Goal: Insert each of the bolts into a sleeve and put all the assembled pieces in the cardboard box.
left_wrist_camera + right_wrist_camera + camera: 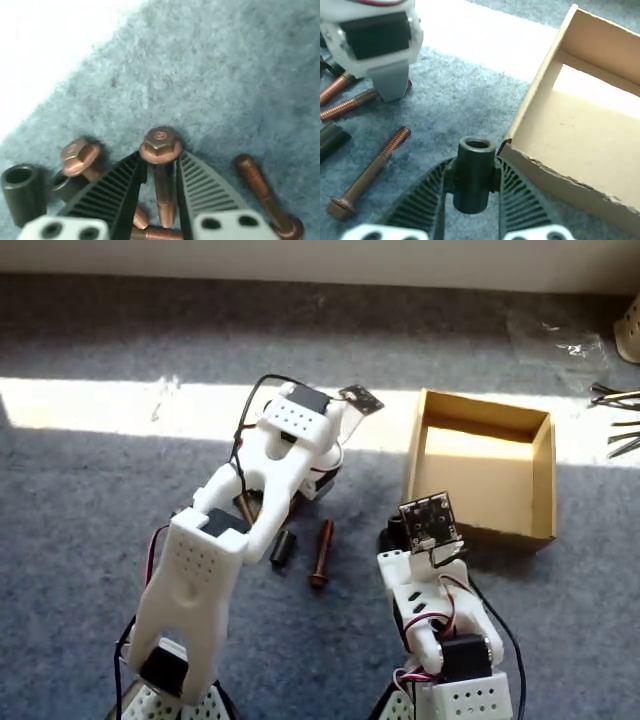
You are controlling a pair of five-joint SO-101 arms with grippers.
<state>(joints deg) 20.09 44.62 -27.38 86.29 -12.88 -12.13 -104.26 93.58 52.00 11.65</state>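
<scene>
Right gripper (475,168) nearest us, clenched on a sleeve (471,192) held upright, bore facing up, just beside the cardboard box (555,182). We judge it serves as a socket for a bolt, with only a short carry to the box afterwards. Left gripper (161,159) is closing on a bolt (164,195), shank lying between the fingers and head poking past the tips, low over the carpet (225,75). Farther out, a loose bolt (321,552) and loose sleeve (281,547) lie near each other between the arms, unpaired; we see no assembled piece in the box.
</scene>
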